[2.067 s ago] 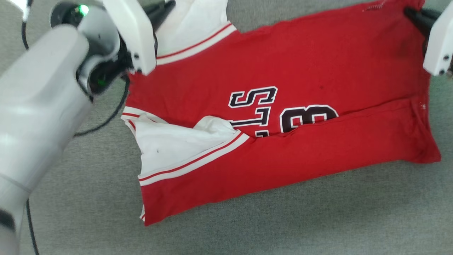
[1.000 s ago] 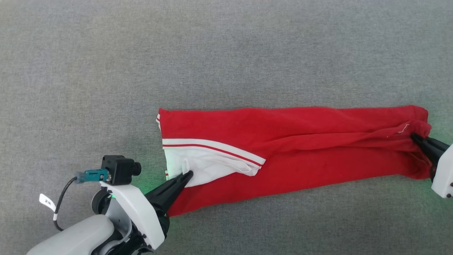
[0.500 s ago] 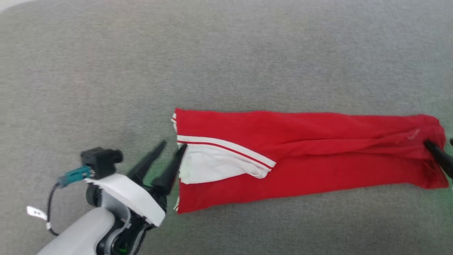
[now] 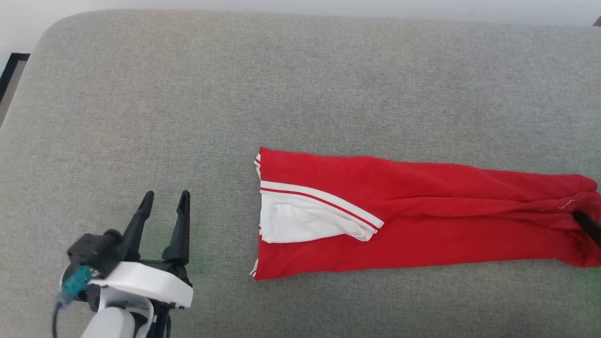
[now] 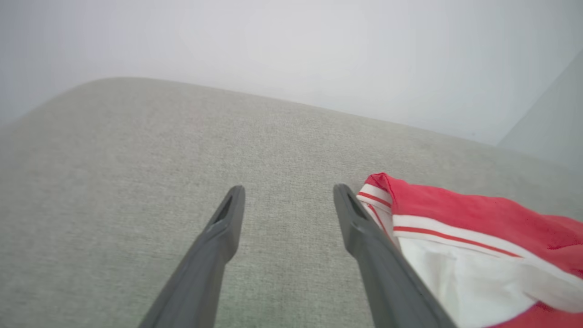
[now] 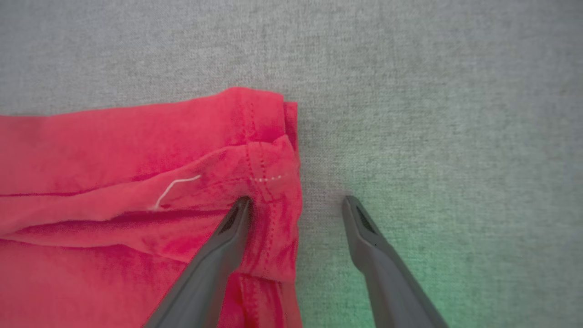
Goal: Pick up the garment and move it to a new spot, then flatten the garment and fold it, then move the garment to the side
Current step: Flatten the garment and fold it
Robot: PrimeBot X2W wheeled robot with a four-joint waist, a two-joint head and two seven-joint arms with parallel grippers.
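Left gripper point(image 4: 167, 193), right gripper point(image 6: 297, 200): fingers point(image 5: 227, 223) apart.

Garment point(image 4: 422, 211) red, white sleeve, striped trim; cushion point(image 4: 235, 94) grey.

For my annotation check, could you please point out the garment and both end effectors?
garment point(image 4: 422, 206): head view, red middle of the folded body.
left end effector point(image 4: 165, 195): head view, midway between open fingertips.
right end effector point(image 6: 297, 199): right wrist view, midway between open fingertips.

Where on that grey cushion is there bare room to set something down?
The grey fabric cushion is bare across its far half, behind the folded red-and-white jersey garment, and between the garment and the left tool. Crowded: the right end, where the right tool straddles the hem.
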